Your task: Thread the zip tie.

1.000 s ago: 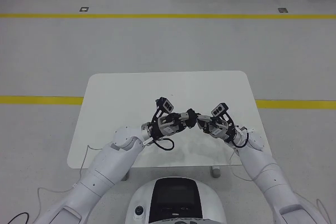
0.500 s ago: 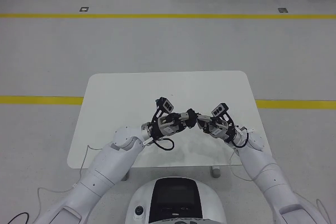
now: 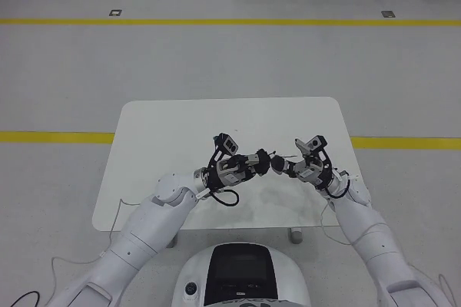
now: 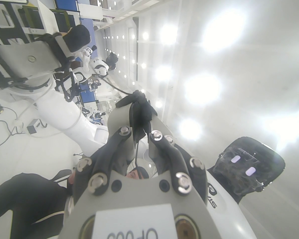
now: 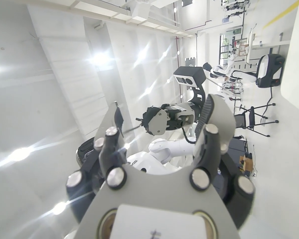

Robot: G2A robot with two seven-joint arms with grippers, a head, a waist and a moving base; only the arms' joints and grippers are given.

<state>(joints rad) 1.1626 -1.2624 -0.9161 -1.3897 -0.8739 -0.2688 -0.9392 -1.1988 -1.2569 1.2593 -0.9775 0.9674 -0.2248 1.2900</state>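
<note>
My left pincer [image 4: 140,125] is closed on the zip tie [image 4: 139,108], with one grey finger [image 4: 119,123] pressing it from each side. The zip tie appears as a thin, dark strand running out from my fingertips (its strap and head cannot be told apart). The right pincer [image 4: 64,45] sits farther off and is not touching the zip tie. One of its fingertips carries a black pad. Bright ceiling lights [image 4: 201,88] glare behind.

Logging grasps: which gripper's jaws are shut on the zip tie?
The left gripper: its jaws pinch the black zip tie, while the right gripper has jaws wide apart.
</note>
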